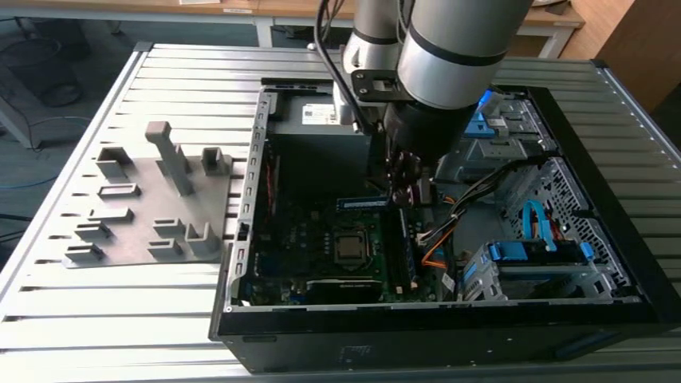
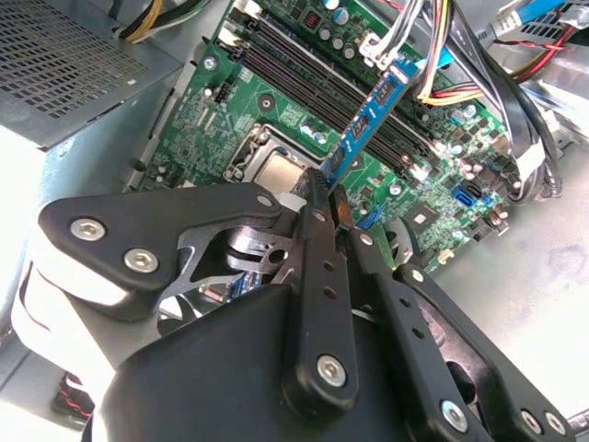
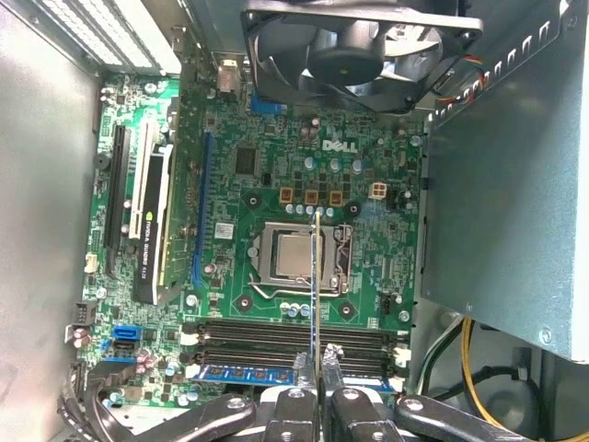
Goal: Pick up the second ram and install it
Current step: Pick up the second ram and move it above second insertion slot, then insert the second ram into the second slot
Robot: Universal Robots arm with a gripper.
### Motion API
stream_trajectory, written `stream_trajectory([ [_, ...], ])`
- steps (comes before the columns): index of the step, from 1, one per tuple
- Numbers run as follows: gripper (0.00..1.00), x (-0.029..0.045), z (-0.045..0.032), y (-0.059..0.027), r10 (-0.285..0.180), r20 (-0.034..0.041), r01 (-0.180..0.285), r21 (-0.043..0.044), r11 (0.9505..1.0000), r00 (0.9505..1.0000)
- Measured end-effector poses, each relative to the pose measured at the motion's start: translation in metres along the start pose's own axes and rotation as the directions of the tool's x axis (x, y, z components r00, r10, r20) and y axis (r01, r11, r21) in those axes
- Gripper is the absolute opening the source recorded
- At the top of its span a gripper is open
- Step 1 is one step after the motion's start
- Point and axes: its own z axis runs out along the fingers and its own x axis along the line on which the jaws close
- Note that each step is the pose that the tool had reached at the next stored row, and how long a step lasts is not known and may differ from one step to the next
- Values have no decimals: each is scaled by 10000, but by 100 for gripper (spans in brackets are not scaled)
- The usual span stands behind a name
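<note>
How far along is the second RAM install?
Pickup done: the pincer is shut on the thin blue-green memory stick, held over the green motherboard in the open black computer case. One blue stick looks seated already. Left: the held stick is in no slot yet.

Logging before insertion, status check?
Gripper shut on second ram. Ram held over motherboard, not slotted. Cable bundle near its far end.

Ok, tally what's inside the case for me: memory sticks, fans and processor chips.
Memory sticks: 2, the second ram in the gripper and a seated stick in its slot
Fans: 1
Processors: 1
Total: 4
</note>
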Motion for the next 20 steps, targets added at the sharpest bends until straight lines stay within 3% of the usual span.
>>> stream_trajectory([
  [10,14,0,1,0,61,-1,-61,1,10000,10000],
  [15,14,0,2,0,700,22,-700,16,9975,9975],
  [20,14,0,4,0,1447,51,-1447,32,9895,9895],
])
